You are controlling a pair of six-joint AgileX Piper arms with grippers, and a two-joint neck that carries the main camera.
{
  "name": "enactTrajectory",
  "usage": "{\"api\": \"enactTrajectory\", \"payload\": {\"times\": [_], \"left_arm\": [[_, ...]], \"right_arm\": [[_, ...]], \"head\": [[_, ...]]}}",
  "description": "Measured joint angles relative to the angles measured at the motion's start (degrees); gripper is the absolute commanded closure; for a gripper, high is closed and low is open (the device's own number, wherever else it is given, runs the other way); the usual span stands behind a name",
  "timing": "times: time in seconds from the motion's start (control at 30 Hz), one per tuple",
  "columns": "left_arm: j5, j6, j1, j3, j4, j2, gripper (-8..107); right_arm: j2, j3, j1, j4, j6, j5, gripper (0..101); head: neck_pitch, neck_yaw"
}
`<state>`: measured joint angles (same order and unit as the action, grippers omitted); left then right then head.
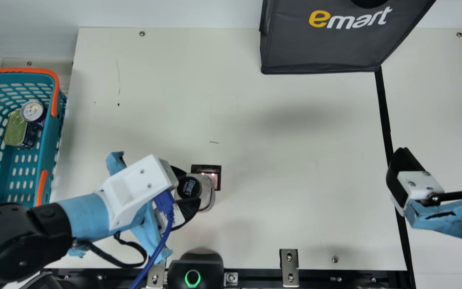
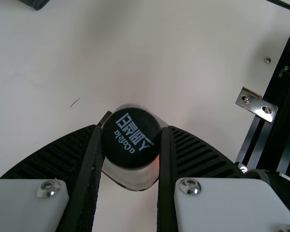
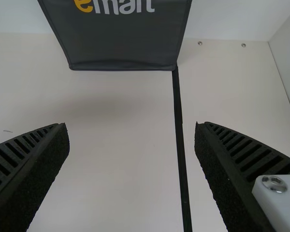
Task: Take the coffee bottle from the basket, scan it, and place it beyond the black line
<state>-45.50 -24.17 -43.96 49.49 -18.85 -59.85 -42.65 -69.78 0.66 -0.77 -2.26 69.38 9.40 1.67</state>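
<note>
Now the left gripper (image 1: 191, 188) hugs the coffee bottle (image 1: 205, 192) by the little scanner (image 1: 217, 171), likely so it gets read; the right gripper (image 3: 131, 128) is wide open near the black line (image 3: 180, 130).

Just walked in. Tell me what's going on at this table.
The left gripper has the coffee bottle clamped between its fingers, right by the small lit scanner set in the table, so it looks like scanning time. The bottle is out of the basket, where a round can and a flat tin lie. It is not yet beyond the black line. The right gripper hangs open and empty near that line.
</note>
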Motion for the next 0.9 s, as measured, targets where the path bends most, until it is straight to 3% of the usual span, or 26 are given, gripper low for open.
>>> {"api": "enactTrajectory", "payload": {"times": [0.5,0.9], "left_arm": [[5.84,1.58,-1.06,-1.46,1.19,-3.58,89],[5.31,-0.91,-0.42,-1.38,-0.5,-2.79,89]], "right_arm": [[0.0,0.0,0.0,0.0,0.0,0.0,10],[0.0,0.0,0.0,0.0,0.0,0.0,10]], "head": [[0.09,0.0],[0.09,0.0]]}}
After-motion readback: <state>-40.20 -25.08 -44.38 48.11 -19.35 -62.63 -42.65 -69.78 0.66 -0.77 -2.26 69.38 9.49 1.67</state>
